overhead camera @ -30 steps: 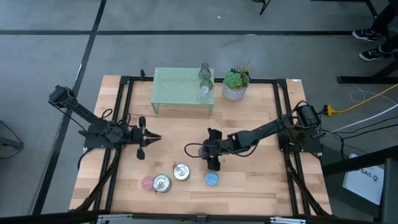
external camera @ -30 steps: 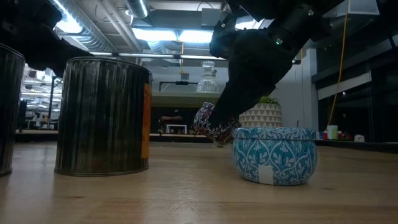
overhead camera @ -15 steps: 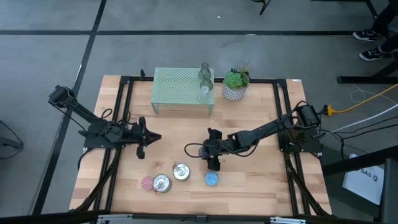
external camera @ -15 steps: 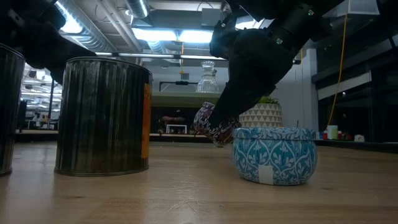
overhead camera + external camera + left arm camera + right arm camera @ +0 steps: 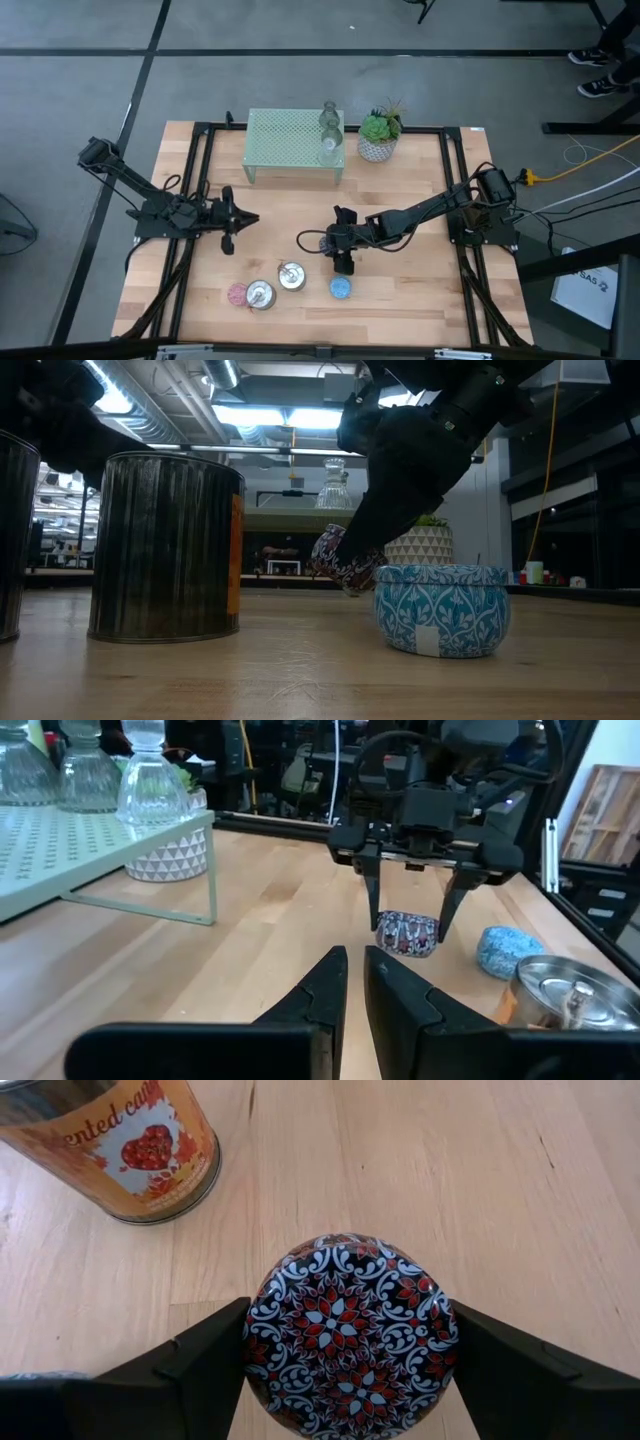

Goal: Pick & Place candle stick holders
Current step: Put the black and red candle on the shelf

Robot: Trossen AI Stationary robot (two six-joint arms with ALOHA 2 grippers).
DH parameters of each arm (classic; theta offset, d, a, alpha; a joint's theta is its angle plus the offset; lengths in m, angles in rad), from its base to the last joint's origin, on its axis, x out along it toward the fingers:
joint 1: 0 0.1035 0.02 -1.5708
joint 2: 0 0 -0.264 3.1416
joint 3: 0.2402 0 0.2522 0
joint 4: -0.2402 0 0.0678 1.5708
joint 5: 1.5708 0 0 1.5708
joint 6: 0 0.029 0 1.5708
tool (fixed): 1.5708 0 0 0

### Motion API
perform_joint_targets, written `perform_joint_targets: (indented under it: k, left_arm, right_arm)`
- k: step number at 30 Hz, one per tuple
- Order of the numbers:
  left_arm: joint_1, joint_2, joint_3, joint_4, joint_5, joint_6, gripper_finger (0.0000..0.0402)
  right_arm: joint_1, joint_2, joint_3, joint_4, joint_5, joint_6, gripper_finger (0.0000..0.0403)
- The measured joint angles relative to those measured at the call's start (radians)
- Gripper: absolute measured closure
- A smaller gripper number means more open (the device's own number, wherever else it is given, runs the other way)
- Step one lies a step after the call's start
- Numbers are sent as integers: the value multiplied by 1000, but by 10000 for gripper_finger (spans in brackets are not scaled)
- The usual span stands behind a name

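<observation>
My right gripper (image 5: 322, 241) is at the table's middle, shut on a small round tin holder with a red, white and black pattern (image 5: 350, 1335), which also shows in the low view (image 5: 343, 566). My left gripper (image 5: 240, 220) is shut and empty over the table's left half, its fingers (image 5: 345, 982) pointing toward the right gripper. A blue patterned tin (image 5: 341, 288), two silver tins (image 5: 291, 276) (image 5: 260, 294) and a pink holder (image 5: 237, 294) stand on the table near its front. Three clear glass holders (image 5: 330, 135) stand on the mint-green stand. My right gripper pinches the patterned tin by its round side wall (image 5: 252, 1342), one finger (image 5: 200, 1365) on either side. The fingers slant down from above and from the table's right. The tin is tilted, its flat patterned face toward the wrist; whether its lower edge (image 5: 350, 590) touches the table cannot be told.
The mint-green mesh stand (image 5: 290, 145) stands at the back middle, and a green plant in a white pot (image 5: 379, 135) is to its right. An orange-labelled silver tin (image 5: 110, 1150) stands close to the held tin. Black frame rails (image 5: 200, 180) run along both table sides.
</observation>
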Motion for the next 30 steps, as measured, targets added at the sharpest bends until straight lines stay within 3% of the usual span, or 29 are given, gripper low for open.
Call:
perform_joint_targets:
  k: [6, 15, 21, 30]
  left_arm:
    - [0, 0, 0, 0, 28, -15, 340]
    - [0, 45, 51, -4, 50, 23, 242]
    - [0, 183, 198, -129, 51, 90, 212]
    - [0, 475, 421, -179, 83, 234, 217]
  right_arm:
    - [0, 0, 0, 0, 0, 1, 100]
    - [0, 0, 0, 1, -14, 5, 100]
    - [0, 0, 0, 3, -42, 7, 100]
    - [0, 0, 0, 7, -50, 30, 100]
